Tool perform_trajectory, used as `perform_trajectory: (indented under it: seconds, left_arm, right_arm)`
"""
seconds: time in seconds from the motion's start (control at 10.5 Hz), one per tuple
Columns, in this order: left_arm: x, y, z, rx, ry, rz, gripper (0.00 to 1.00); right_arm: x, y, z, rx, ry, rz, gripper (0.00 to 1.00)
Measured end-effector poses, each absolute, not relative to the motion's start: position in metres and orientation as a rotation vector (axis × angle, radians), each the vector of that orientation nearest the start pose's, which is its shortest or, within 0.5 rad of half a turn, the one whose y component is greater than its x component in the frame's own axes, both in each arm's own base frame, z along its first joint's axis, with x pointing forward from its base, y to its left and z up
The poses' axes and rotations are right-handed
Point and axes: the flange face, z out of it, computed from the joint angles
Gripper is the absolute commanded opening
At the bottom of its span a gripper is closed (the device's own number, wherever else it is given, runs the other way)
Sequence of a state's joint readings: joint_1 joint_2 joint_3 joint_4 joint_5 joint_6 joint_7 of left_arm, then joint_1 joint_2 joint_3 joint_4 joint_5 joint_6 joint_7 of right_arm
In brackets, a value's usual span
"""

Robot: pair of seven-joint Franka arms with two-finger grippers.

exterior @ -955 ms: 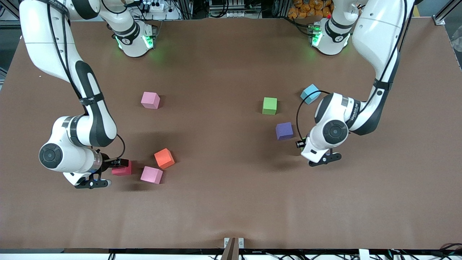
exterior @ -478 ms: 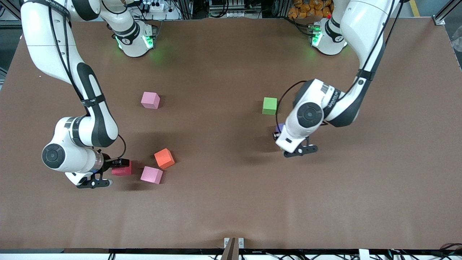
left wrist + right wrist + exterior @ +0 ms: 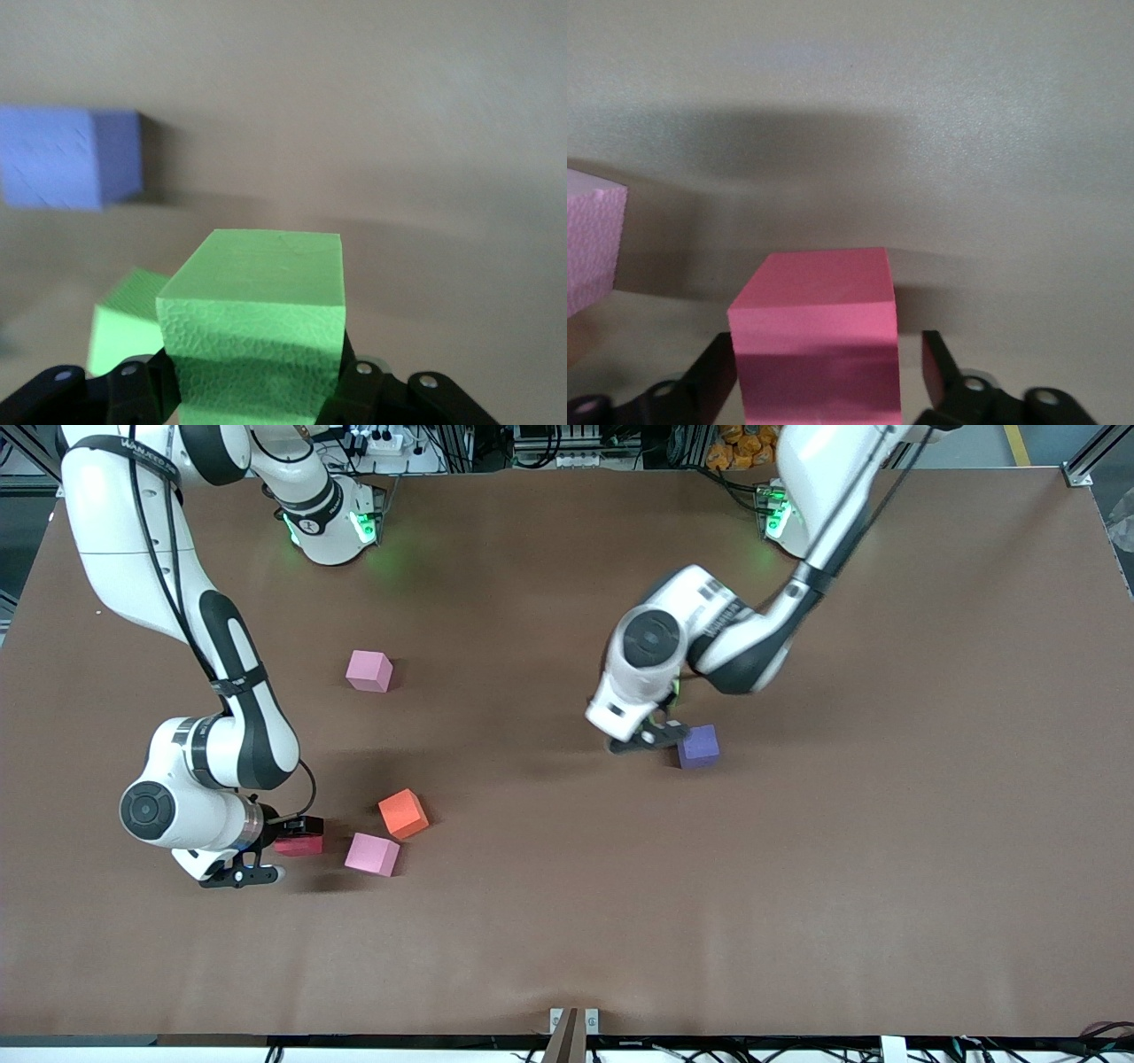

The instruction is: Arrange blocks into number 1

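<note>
A green block [image 3: 257, 310] is held clamped between the fingers of the left gripper [image 3: 647, 733] at mid-frame beside the purple block [image 3: 698, 745], seemingly for placing, while the red block [image 3: 299, 845], low on the worktop [image 3: 567, 921], is straddled by the parted fingers of the right gripper [image 3: 297, 837], apparently for grasping.

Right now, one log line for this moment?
left tool: shut on green block, airborne | right tool: around red block, on table | purple block: untouched
</note>
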State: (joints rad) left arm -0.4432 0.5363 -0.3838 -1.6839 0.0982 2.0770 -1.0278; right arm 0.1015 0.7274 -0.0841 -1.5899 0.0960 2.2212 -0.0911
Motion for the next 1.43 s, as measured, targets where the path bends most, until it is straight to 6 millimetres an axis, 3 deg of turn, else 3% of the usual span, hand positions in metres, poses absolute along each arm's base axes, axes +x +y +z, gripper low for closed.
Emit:
perform_trajectory:
  seconds: [0.1,0.38,0.57,0.76,1.05,1.43]
  left_arm:
    - [0.447,-0.491,0.301,-3.107,-0.267,0.229,0.0]
    - [0.396,-0.549,0.295,-3.121,-0.128,0.236,0.0]
    - [0.38,-0.571,0.275,-3.114,-0.074,0.265,0.0]
    - [0.362,-0.586,0.257,-3.096,-0.008,0.267,0.0]
    - [0.356,-0.589,0.242,-3.068,0.098,0.239,0.0]
    - [0.384,-0.589,0.22,-3.075,0.129,0.237,0.0]
  right_arm:
    - [0.686,0.022,0.198,-3.117,-0.101,0.142,0.56]
    - [0.687,0.014,0.199,-3.118,-0.073,0.136,0.55]
    - [0.689,0.012,0.205,-3.107,-0.048,0.112,0.55]
    - [0.697,0.003,0.235,-3.115,-0.023,0.034,0.55]
    - [0.698,-0.016,0.31,-3.122,0.054,-0.103,0.56]
    - [0.676,0.016,0.364,-3.093,0.228,-0.168,0.56]
